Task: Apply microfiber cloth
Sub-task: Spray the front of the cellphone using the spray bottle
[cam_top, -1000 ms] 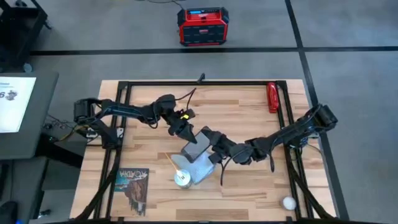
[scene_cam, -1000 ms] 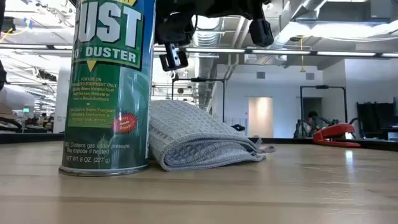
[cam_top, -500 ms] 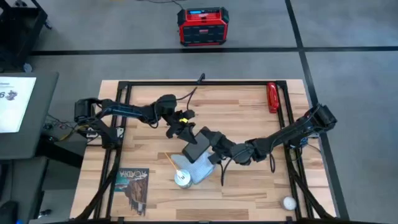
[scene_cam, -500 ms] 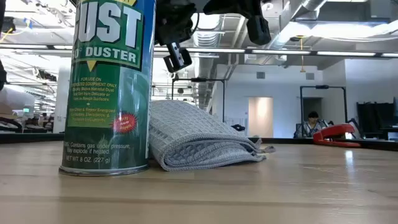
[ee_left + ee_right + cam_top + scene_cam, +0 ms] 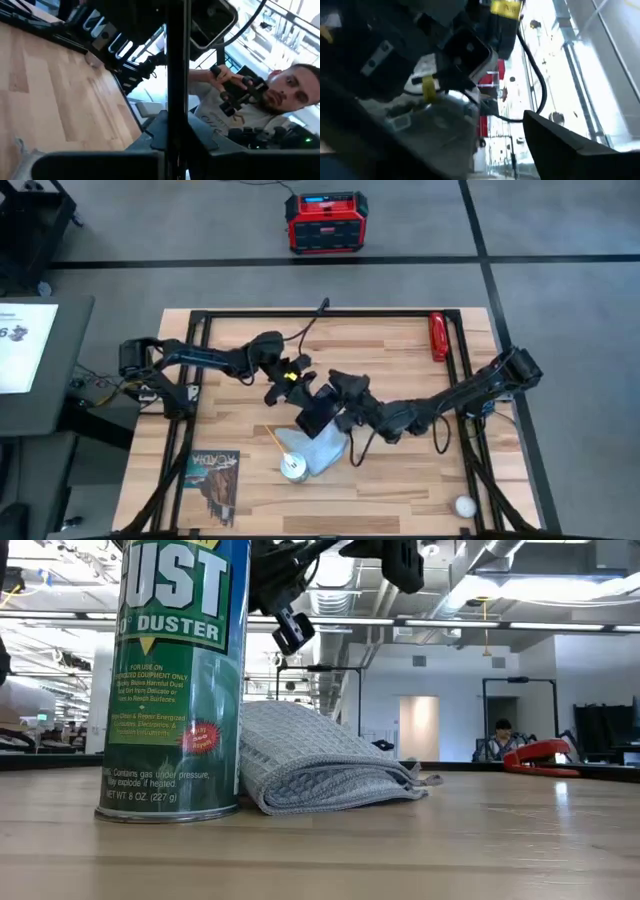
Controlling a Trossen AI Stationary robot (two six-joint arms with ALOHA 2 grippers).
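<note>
From table height, the nearest thing is the green duster can (image 5: 178,680), standing upright. The microfiber cloth (image 5: 320,760) lies folded on the wood, right against the can in that view, and from above it sits just beside the can (image 5: 293,468) on the side toward the table's middle. The cloth (image 5: 325,450) is a pale blue-grey wedge whose long axis runs diagonally from the can up toward where my two arms meet. A dark printed booklet (image 5: 214,483) lies well off to the left of it.

Above the cloth's far end I hold the black phone (image 5: 318,411) in the air between both arms. My right gripper (image 5: 338,402) is at the phone's right edge and appears clamped on it, though I judge that from how the phone hangs and not from seeing the fingers clearly. My left gripper (image 5: 287,381) is at the phone's upper left; I cannot tell whether its fingers are apart or together.

The cloth lies below and toward the near table edge from both grippers. My right gripper looks slightly nearer to it, but it seems busy with the phone, so the left would have to reach down past the phone for the cloth.

Farther off, a red tool (image 5: 437,336) rests by the far right rail, a white ball (image 5: 463,505) near the right corner.
</note>
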